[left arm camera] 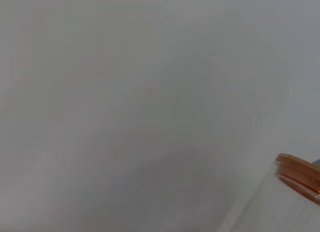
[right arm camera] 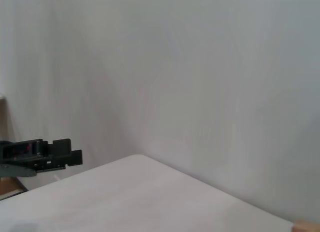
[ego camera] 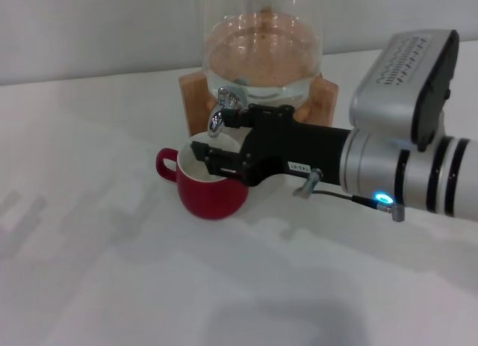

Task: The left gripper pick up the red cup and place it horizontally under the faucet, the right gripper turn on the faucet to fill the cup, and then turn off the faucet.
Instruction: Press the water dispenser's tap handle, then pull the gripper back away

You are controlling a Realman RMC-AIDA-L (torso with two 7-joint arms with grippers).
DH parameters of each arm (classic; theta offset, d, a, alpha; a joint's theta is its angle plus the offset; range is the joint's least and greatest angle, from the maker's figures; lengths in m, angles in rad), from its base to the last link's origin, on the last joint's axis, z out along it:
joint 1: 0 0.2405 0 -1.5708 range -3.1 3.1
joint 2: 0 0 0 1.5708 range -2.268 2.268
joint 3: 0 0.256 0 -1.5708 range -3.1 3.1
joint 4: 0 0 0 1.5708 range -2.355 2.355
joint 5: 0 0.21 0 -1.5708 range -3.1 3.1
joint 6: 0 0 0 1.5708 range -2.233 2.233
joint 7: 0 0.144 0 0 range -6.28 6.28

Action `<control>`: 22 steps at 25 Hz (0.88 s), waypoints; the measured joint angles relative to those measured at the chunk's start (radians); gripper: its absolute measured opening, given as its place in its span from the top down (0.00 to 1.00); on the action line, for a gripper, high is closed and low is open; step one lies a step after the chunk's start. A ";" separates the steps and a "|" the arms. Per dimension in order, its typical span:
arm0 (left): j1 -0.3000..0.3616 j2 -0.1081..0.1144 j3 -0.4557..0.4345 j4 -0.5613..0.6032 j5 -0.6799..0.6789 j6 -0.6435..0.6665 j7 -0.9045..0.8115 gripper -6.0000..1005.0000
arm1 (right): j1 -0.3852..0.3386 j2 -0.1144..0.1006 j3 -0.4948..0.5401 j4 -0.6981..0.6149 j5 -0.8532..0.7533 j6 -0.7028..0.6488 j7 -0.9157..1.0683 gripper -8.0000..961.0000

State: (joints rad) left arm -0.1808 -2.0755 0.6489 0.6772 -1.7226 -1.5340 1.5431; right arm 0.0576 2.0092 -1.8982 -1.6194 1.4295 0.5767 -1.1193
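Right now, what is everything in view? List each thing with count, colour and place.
red cup: one, dark red with cream inside, upright on the table under the faucet, handle toward the robot's left.
faucet: one, chrome, on the front of the jar.
glass jar: one, clear, on the wooden stand.
wooden stand: one, brown, behind the cup.
table: one, white.
right tool: one, black, at the faucet above the cup.
left tool: one, black, at the left edge of the right wrist view.

The red cup (ego camera: 213, 189) is standing on the bench (ego camera: 112, 271) under the faucet (ego camera: 221, 113) (glass jar (ego camera: 261, 51) behind), the right hand (ego camera: 224, 140) reaching in from the right.
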 joint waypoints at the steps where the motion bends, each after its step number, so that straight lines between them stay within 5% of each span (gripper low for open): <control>1: 0.001 0.000 0.000 0.000 0.000 0.000 0.000 0.35 | -0.006 0.000 0.001 -0.002 0.000 0.001 0.000 0.31; 22: 0.012 0.000 0.001 -0.002 0.000 -0.022 0.004 0.35 | -0.017 0.003 -0.042 -0.024 -0.001 0.015 -0.004 0.31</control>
State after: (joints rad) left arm -0.1687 -2.0755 0.6501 0.6755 -1.7226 -1.5564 1.5474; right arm 0.0405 2.0124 -1.9400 -1.6431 1.4290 0.5916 -1.1238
